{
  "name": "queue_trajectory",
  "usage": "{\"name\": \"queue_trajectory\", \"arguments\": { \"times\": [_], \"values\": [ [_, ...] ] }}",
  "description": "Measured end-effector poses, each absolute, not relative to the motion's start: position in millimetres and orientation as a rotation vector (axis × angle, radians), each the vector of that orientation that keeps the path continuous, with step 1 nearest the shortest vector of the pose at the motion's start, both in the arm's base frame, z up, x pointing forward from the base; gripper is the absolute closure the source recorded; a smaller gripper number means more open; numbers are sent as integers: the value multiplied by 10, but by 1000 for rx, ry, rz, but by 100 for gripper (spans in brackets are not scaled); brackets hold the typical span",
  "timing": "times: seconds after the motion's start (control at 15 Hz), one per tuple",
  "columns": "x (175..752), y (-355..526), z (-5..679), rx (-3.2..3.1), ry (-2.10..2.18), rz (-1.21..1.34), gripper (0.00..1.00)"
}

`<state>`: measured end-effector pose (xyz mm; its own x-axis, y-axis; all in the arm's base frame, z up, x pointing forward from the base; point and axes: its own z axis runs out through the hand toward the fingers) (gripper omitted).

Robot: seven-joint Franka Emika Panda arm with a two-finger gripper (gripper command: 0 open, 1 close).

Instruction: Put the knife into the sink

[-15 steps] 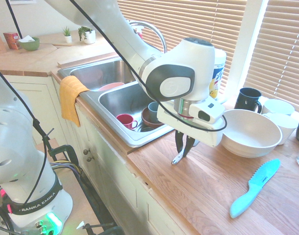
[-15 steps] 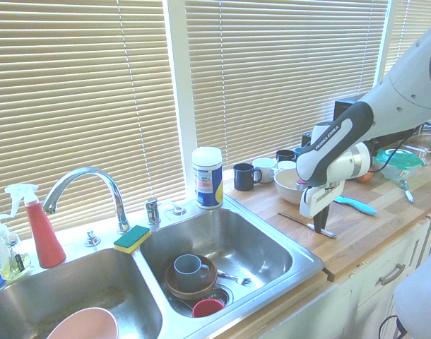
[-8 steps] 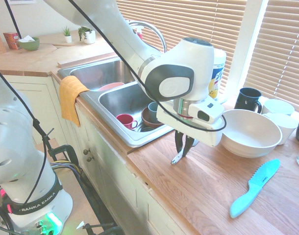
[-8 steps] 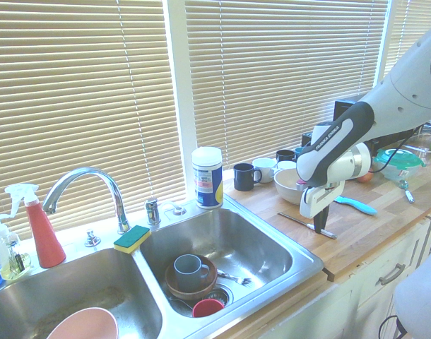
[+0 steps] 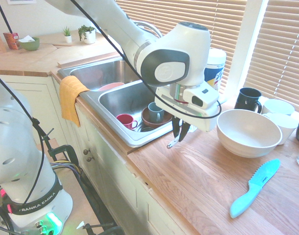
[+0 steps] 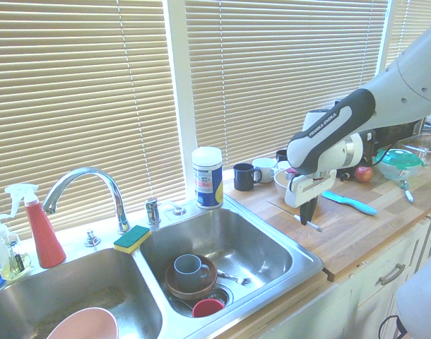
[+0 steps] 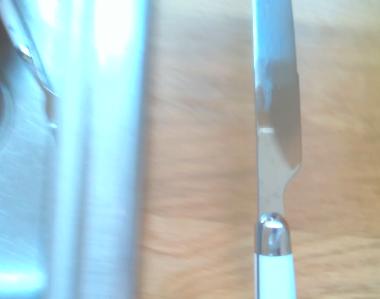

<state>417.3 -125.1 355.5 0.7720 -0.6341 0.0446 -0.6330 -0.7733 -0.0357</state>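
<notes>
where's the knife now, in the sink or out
Out: the knife is in the claw, over the counter beside the sink.

The wooden countertop (image 5: 208, 181) carries the teal serrated knife (image 5: 255, 188), the large pale bowl (image 5: 249, 133) and mugs (image 5: 248, 100).
</notes>
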Motion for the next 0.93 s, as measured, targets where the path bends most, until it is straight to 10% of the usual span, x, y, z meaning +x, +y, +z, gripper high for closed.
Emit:
{"name": "queue_trajectory", "arguments": {
  "times": [0.93],
  "values": [
    [4513, 940, 3306, -2808, 1417, -231, 100]
  ]
}}
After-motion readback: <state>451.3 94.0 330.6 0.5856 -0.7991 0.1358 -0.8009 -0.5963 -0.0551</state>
